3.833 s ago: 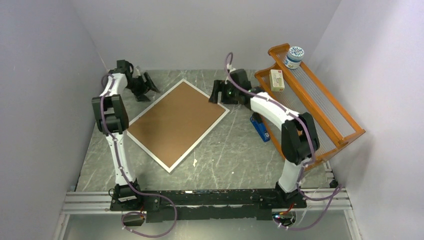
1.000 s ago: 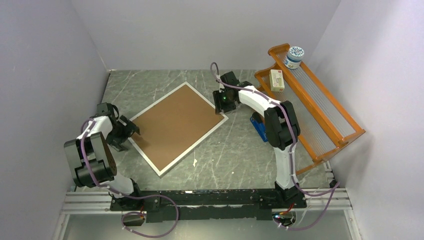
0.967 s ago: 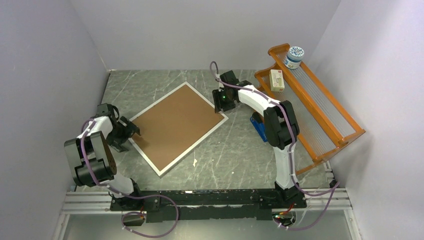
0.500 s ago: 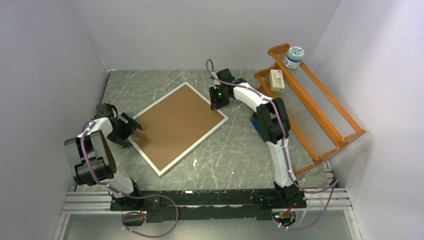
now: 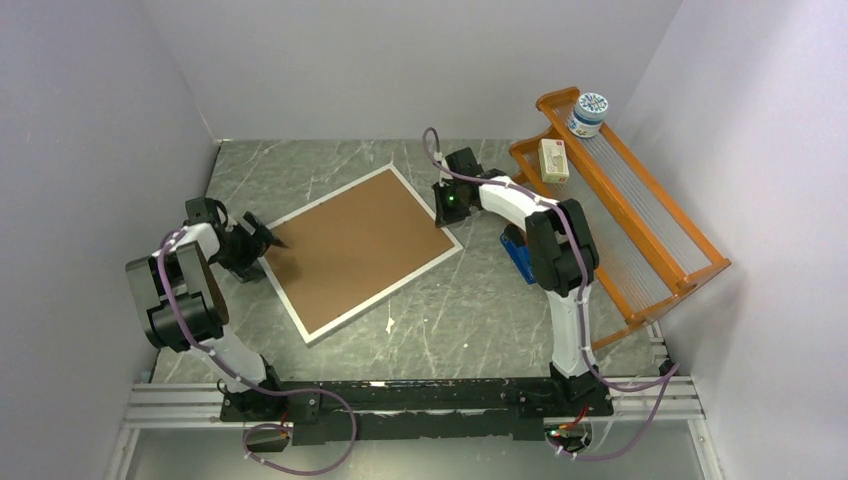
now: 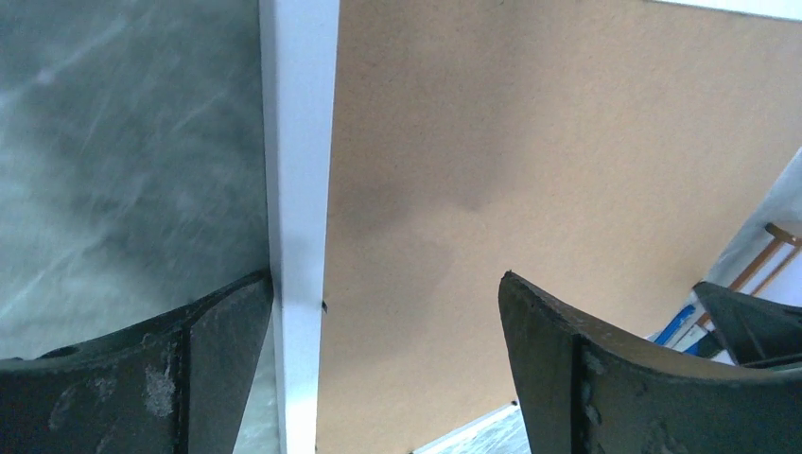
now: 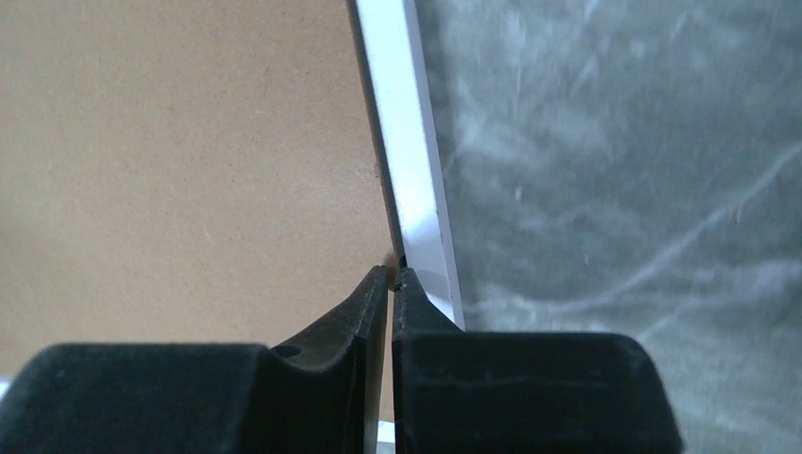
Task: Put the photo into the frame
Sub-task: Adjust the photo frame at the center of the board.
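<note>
Danger spot: the right gripper (image 7: 391, 274) has its tips pinched together on the seam between board (image 5: 355, 245) and frame (image 6: 298, 142), at the frame's 3 o'clock corner. It could slip off with nothing, or drag the frame, lying back-up, across the table (image 5: 450, 300). At 9 o'clock the left gripper (image 6: 388, 279) gapes wide astride the rim, clamping nothing. No photo in sight.

- Top external: high at the near side, looking down over the whole table (image 5: 450, 310).
- Left wrist: very close, low over the frame (image 6: 298, 189) rim and backing board (image 6: 492, 142).
- Right wrist: very close, probably on the opposite rim; all three views share the board.
</note>
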Available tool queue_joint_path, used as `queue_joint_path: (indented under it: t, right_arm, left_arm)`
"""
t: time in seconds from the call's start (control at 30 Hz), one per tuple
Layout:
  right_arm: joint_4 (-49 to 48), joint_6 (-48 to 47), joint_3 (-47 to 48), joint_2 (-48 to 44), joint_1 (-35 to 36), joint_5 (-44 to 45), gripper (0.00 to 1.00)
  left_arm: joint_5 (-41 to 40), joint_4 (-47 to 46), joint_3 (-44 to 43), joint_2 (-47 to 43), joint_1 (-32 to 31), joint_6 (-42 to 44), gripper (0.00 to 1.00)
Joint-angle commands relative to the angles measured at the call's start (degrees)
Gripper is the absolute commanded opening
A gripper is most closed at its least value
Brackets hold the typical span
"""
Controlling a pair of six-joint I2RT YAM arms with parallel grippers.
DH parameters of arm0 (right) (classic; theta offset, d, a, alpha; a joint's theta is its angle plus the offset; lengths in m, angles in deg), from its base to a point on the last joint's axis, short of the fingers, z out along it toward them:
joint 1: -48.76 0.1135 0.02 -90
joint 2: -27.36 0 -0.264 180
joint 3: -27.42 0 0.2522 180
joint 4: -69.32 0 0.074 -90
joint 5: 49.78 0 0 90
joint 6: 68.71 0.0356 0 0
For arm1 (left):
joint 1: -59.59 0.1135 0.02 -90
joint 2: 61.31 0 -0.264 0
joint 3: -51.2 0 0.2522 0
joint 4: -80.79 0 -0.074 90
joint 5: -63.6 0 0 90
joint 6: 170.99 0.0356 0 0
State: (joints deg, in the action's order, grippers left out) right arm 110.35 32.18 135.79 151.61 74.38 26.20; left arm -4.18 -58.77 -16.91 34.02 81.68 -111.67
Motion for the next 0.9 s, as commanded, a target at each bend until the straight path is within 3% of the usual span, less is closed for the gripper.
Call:
queue_joint_path:
  t: [0.0, 0.2, 0.27, 0.4, 0.57, 0.7, 0.87]
  right_arm:
    - [2.2, 1.8, -8.4, -6.1, 2.7, -6.1, 0.08]
    - [0.9, 2.9, -18.0, -13.5, 2.8, -7.4, 0.11]
    - [0.5, 4.3, -19.9, -14.8, 2.8, -5.7, 0.17]
    - [0.7, 8.8, -19.6, -16.0, 2.4, 3.7, 0.33]
    - [0.0, 11.2, -16.9, -16.9, 2.1, 5.6, 0.36]
    - [-0.7, 11.8, -16.7, -15.6, 2.1, 4.0, 0.33]
    - [-3.4, 11.0, -17.8, -14.5, 2.1, -1.3, 0.12]
  left_arm:
    - [12.0, -5.0, -2.9, 5.3, -1.6, 1.9, 0.94]
    - [14.0, -4.1, -10.5, 11.6, -3.3, 3.1, 0.94]
    - [13.4, -3.7, -12.1, 12.9, -3.6, 3.3, 0.94]
    - [9.7, -1.5, -14.3, 13.5, -3.6, 4.7, 0.94]
    - [6.4, 1.8, -16.4, 13.1, -3.6, 7.1, 0.94]
    - [6.2, 2.7, -16.6, 13.3, -3.6, 8.0, 0.94]
    - [6.8, 2.6, -15.6, 13.4, -3.6, 8.6, 0.94]
